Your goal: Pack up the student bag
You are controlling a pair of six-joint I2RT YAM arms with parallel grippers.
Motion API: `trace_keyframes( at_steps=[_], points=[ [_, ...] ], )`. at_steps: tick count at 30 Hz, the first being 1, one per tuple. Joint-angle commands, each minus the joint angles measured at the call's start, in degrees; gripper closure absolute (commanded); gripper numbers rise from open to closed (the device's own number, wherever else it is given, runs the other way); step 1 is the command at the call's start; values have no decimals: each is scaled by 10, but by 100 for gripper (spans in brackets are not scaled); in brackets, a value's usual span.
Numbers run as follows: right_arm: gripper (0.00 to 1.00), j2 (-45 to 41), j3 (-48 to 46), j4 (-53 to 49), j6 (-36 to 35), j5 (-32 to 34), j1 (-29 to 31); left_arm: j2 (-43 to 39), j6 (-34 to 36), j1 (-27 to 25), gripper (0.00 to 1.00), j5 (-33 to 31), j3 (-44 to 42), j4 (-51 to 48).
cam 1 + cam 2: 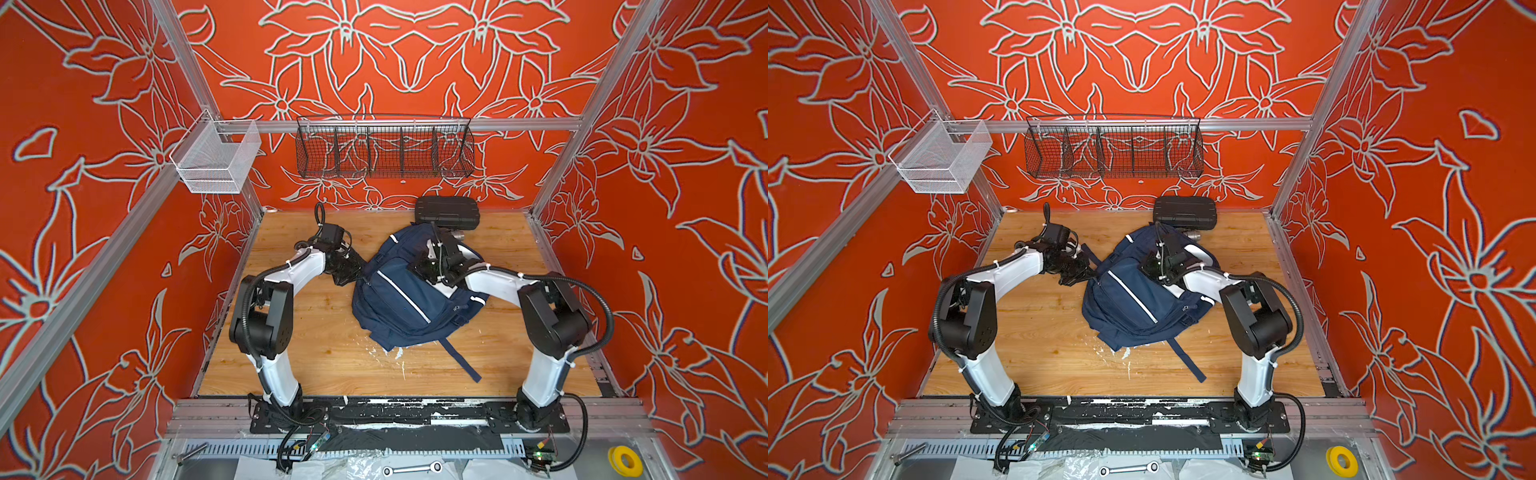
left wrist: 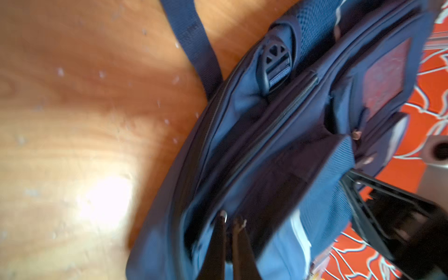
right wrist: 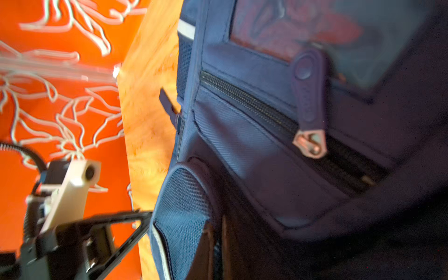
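Observation:
The student bag (image 1: 407, 299) (image 1: 1138, 299), a navy backpack with white stripes, lies slumped in the middle of the wooden floor. My left gripper (image 1: 356, 277) (image 1: 1088, 272) is at the bag's left edge. In the left wrist view its jaws (image 2: 230, 220) are pinched together on navy fabric beside a long zipper. My right gripper (image 1: 419, 270) (image 1: 1152, 266) sits on the bag's upper part. In the right wrist view it (image 3: 215, 232) is shut on a fold of fabric below a front pocket, whose zipper pull (image 3: 311, 145) stands partway along the zip. Both wrist views are blurred.
A black hard case (image 1: 446, 212) (image 1: 1185, 212) stands against the back wall just behind the bag, with a small silvery cylinder (image 1: 459, 235) beside it. A loose strap (image 1: 461, 359) trails toward the front. A black wire basket (image 1: 384, 151) and a white mesh basket (image 1: 216, 160) hang on the rail above.

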Motion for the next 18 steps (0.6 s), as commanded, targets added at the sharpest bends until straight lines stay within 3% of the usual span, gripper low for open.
trace_keyframes(
  at_steps=[1,4,7,14,18],
  points=[
    [100,-49,-17,86,72,179,-5,-15,-15,6,100,-7,-21,-40],
    [100,-60,6,50,33,169,12,3,-4,5,100,-7,14,-50],
    [100,-86,-2,4,19,202,36,28,11,8,100,-10,72,-71],
    [100,-164,-119,60,140,360,76,149,57,17,100,8,267,-135],
    [100,-170,-124,56,168,395,83,196,69,11,100,26,354,-169]
  ],
)
